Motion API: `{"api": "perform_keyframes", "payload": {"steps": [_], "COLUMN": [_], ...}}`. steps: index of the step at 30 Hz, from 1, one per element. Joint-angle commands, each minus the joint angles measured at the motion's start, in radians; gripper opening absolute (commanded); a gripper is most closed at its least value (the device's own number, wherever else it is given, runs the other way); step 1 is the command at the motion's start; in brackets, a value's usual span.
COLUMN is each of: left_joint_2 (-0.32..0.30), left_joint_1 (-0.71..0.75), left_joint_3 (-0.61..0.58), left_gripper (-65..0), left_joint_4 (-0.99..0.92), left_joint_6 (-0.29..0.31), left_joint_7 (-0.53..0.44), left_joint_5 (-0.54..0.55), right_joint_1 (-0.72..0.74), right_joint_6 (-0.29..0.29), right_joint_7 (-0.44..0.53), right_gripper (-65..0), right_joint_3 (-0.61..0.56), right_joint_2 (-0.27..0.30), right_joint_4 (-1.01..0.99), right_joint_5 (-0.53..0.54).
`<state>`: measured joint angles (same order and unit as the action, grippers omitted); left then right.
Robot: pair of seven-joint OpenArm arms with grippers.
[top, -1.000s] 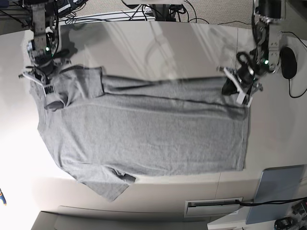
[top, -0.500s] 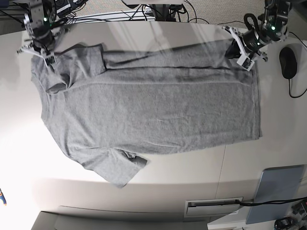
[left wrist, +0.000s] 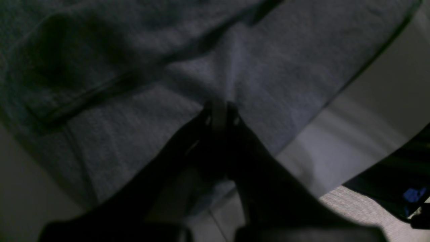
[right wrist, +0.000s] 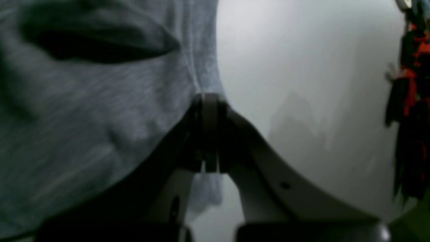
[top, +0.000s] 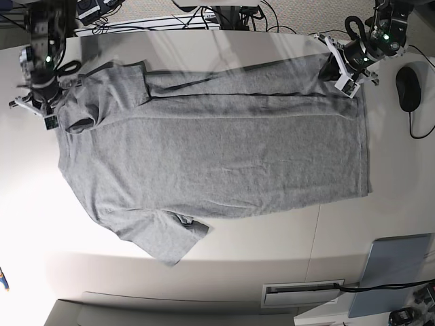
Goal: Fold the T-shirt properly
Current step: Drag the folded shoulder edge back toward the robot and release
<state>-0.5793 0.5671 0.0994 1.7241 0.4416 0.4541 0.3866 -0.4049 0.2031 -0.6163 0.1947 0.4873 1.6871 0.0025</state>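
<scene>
Heather-grey knit T-shirt (top: 217, 156) lies broad, softly creased, sleeve folded.

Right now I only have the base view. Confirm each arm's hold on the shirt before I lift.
Observer: The left wrist view shows the left fingers shut on a raised ridge of the T-shirt, with cloth on both sides of the pinch.
Operator: Now the right one.
Observer: The right wrist view shows the right fingers shut right at the cloth's edge, with the bare table beside them.
Operator: Report any slack there.
Observer: A small flap of cloth pokes out behind that pinch.
</scene>
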Motion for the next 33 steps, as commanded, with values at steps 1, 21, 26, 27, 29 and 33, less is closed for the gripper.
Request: {"api": "perform_keyframes", "payload": {"steps": [1, 21, 26, 27, 29, 33], "left_joint_2": [-0.008, -0.023, -0.055, -0.064, -0.076, -0.089], "left_joint_1": [0.014, 0.021, 0.059, 0.072, 0.099, 0.117], "left_joint_3": [-0.004, -0.004, -0.004, -0.004, -0.004, -0.001], "left_gripper": [-65.0, -65.0, -65.0, -65.0, -65.0, -65.0], "left_joint_4": [-0.004, -0.004, 0.012, 0.022, 0.045, 0.084], "left_joint_6": [0.000, 0.058, 0.057, 0.057, 0.056, 0.049], "left_joint_7": [0.061, 0.208, 0.227, 0.227, 0.226, 0.209], "left_joint_5": [-0.052, -0.095, -0.094, -0.094, -0.095, -0.095], "right_joint_1": [0.018, -0.266, -0.335, -0.343, -0.356, -0.360], "right_joint_6": [0.008, 0.017, -0.018, -0.019, -0.021, -0.026], "right_joint_7": [0.008, -0.142, -0.145, -0.152, -0.164, -0.172], "right_gripper": [-65.0, -65.0, -65.0, -65.0, -65.0, -65.0], "right_joint_3": [0.007, 0.012, 0.012, 0.012, 0.012, 0.014], "right_joint_2": [0.010, 0.059, 0.059, 0.058, 0.059, 0.058], "right_joint_4": [-0.011, 0.072, 0.156, 0.168, 0.186, 0.204], "right_joint_5": [-0.009, -0.040, -0.084, -0.085, -0.085, -0.085]}}
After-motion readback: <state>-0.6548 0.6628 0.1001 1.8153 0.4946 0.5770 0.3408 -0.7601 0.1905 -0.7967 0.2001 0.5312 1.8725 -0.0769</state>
